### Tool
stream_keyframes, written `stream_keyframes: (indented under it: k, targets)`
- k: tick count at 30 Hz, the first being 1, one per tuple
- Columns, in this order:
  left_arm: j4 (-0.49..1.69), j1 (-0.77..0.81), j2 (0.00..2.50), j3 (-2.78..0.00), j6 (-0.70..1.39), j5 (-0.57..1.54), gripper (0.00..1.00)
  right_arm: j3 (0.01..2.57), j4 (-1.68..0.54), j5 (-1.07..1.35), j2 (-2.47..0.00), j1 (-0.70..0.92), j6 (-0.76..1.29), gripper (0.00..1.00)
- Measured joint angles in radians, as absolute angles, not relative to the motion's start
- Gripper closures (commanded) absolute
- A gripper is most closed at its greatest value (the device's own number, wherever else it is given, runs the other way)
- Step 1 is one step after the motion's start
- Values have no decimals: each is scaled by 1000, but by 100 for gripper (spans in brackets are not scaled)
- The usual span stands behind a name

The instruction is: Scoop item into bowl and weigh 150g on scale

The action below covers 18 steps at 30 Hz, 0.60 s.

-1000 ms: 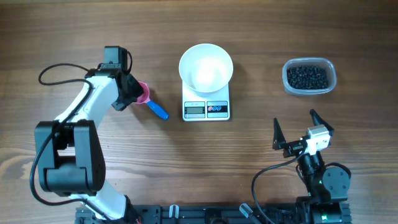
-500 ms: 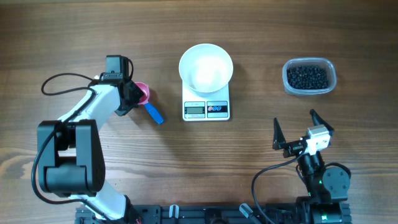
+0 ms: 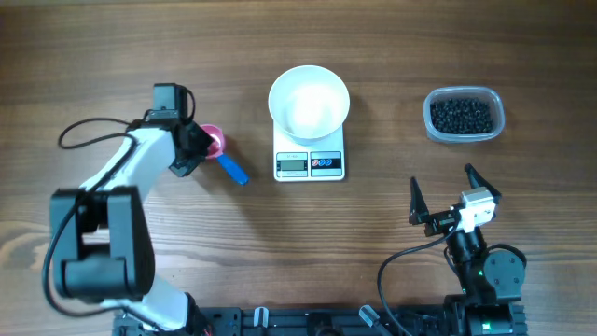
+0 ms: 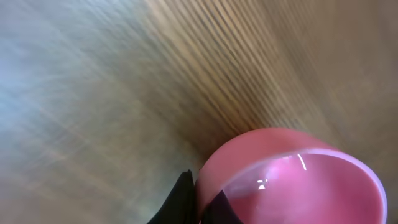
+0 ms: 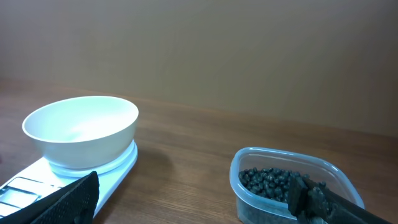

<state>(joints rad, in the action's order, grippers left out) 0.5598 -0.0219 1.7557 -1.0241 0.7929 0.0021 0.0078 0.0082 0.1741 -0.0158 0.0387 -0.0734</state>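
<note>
My left gripper [image 3: 199, 146] is shut on the rim of a pink scoop [image 3: 215, 141] whose blue handle [image 3: 235, 170] points toward the scale. In the left wrist view the pink scoop [image 4: 292, 180] fills the lower right, its wall pinched between my black fingertips [image 4: 185, 200]. The white bowl [image 3: 309, 101] sits empty on the white scale [image 3: 310, 164]. The black beads [image 3: 461, 114] lie in a clear tub at the right. My right gripper [image 3: 442, 183] stands open near the front right, apart from the tub; its view shows the bowl [image 5: 81, 130] and beads [image 5: 273, 182].
The clear plastic tub [image 5: 249, 163] stands right of the scale [image 5: 119, 169], with bare wooden table [image 3: 392, 56] between them. A black cable [image 3: 89, 131] loops left of the left arm. The arm bases line the front edge.
The left jaws have closed on the scoop's rim. The scoop and its handle have shifted slightly to the left. The right arm has not moved.
</note>
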Motion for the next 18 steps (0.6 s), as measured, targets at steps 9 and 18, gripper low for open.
stream_keyframes:
  k: [9,18]
  targets:
    - [724,-38,1500,-1024,917,9,96,8,8,174,-16,39,-73,0]
    - [800,-35,1338,-1024,1070,9,96,8,8,174,-16,39,-73,0]
